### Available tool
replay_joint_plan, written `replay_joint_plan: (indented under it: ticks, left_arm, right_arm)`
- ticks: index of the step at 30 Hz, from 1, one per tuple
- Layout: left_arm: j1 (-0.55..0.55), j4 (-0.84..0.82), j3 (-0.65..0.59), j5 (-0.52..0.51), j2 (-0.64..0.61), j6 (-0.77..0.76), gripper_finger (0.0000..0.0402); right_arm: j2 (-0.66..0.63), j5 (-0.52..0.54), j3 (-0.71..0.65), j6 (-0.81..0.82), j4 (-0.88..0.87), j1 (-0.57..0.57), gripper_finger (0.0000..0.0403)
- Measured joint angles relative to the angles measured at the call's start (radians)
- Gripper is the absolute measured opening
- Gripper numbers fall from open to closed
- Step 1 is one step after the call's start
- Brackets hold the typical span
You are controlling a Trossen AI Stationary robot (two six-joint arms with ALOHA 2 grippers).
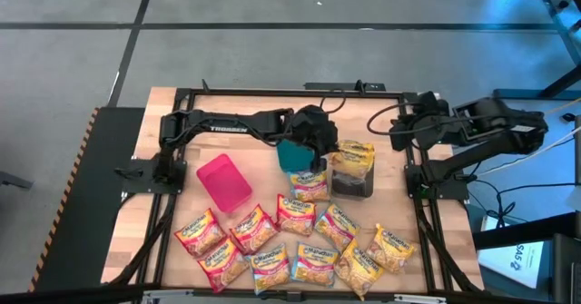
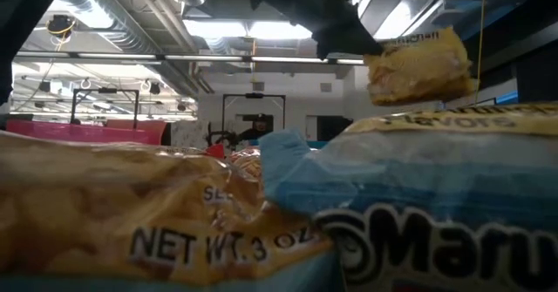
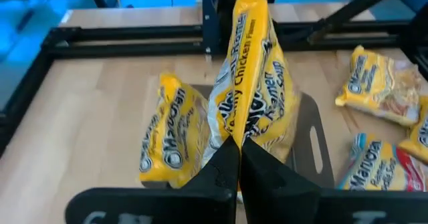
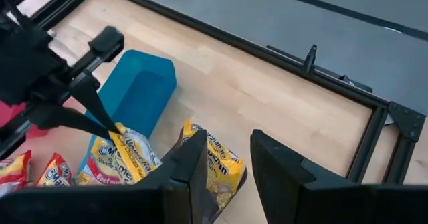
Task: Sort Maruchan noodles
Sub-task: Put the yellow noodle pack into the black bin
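Pinching a yellow Maruchan chicken ramen packet (image 3: 253, 83) between pressed-together fingers, the left gripper (image 3: 239, 158) hangs over the grey bin (image 1: 352, 182) near the table's middle. The right gripper (image 4: 224, 167), fingers spread, waits at the right edge.

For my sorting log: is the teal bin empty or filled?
Filled in part: the teal bin shows a beef noodle packet inside. The left hand hides part.

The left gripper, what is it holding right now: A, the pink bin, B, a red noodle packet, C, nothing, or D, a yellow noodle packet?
D: the left gripper is shut on a yellow noodle packet, which hangs above the grey bin that already holds another yellow packet.
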Motion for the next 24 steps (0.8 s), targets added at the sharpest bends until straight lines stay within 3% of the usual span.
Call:
replay_joint_plan:
  ticks: [8, 16, 24]
  left_arm:
    - [-0.003, 0.029, 0.0, 0.018, 0.035, -0.013, 0.0]
    - [-0.002, 0.069, 0.0, 0.01, 0.036, -0.015, 0.0]
    - [-0.002, 0.07, 0.0, 0.01, 0.036, -0.017, 0.0]
  right_arm:
    - [0.034, -0.065, 0.0, -0.077, 0.009, 0.0, 0.0113]
    - [0.099, -0.236, -0.001, -0.149, 0.003, 0.0, 0.0113]
    - [0.126, -0.255, -0.091, -0.128, 0.016, 0.0, 0.0113]
